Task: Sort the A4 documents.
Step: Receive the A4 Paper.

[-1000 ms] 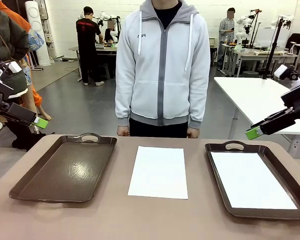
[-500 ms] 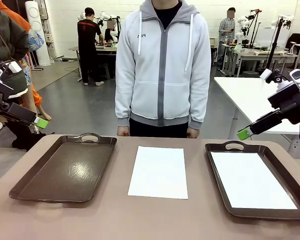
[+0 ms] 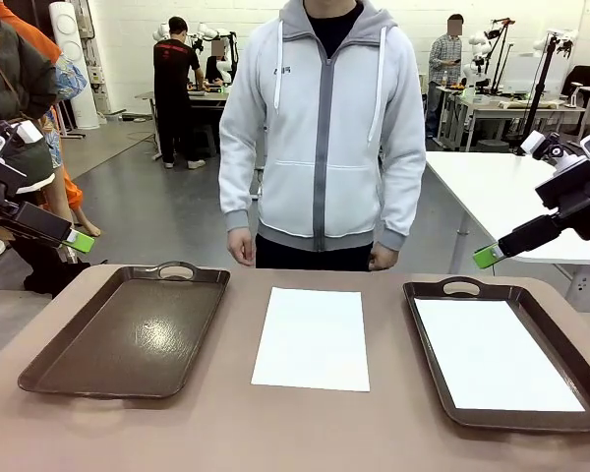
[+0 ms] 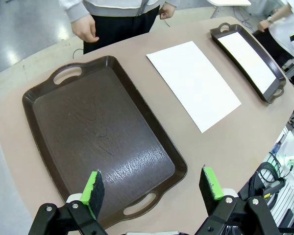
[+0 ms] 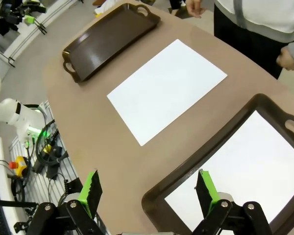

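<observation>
Tabletop (image 3: 236, 423): tan with rounded corners. It carried two dark brown trays and two sheets of white paper.
Left tray (image 3: 128, 334): it lay by the tabletop's left edge, its handle cut-outs at the far and near ends and its glossy floor bare.
Right tray (image 3: 419, 334): it lay by the tabletop's right edge, lengthwise like the other.
A4 document in the tray (image 3: 494, 354): one blank sheet lay flat on the right tray's floor, covering most of it, with brown rim showing all round.
A4 document in the middle (image 3: 312, 338): a second blank sheet lay flat on the bare tabletop between the trays, touching neither, its long sides running from the near edge toward the far edge.
Left jaws: spread wide and holding nothing, with both green pads (image 4: 92, 188) apart. They hung in the air off the tabletop's left edge, above the left tray's end.
Right jaws: likewise spread and empty, green pads (image 5: 92, 188) well apart, raised above the tabletop's far right corner near the right tray.
Person (image 3: 320, 128): in a light grey zip hoodie, they stood at the far edge behind the middle sheet, with a hand (image 3: 241, 246) hanging beside the hip, off the tabletop.
</observation>
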Robot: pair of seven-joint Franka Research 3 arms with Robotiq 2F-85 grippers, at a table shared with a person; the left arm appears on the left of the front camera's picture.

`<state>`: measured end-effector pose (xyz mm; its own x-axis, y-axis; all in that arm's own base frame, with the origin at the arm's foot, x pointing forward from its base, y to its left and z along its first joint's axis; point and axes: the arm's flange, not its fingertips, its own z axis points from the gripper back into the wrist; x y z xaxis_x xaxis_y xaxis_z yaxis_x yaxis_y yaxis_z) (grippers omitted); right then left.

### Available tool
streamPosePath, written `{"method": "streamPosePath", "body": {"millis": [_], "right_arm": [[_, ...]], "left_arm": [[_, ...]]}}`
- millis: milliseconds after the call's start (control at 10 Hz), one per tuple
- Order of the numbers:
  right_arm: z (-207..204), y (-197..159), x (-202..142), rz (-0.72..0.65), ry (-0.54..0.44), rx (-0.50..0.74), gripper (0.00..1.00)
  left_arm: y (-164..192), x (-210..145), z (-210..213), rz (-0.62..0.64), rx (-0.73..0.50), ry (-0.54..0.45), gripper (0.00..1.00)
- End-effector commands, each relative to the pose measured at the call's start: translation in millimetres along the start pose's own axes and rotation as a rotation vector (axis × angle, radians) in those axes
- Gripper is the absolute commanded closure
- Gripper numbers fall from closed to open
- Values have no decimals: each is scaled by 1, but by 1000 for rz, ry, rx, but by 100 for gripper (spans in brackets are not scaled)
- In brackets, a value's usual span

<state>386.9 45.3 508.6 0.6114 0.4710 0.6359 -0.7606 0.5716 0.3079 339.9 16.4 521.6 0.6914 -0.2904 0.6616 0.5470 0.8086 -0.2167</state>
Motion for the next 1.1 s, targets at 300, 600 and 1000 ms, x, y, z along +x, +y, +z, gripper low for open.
{"method": "streamPosePath", "body": {"millis": [300, 600, 1000], "right_arm": [[-2, 2, 1, 9, 3, 4, 0], [-2, 2, 1, 9, 3, 4, 0], [-2, 2, 1, 9, 3, 4, 0]], "left_arm": [[1, 0, 0, 3, -12, -4, 0], [1, 0, 0, 3, -12, -4, 0], [1, 0, 0, 3, -12, -4, 0]]}}
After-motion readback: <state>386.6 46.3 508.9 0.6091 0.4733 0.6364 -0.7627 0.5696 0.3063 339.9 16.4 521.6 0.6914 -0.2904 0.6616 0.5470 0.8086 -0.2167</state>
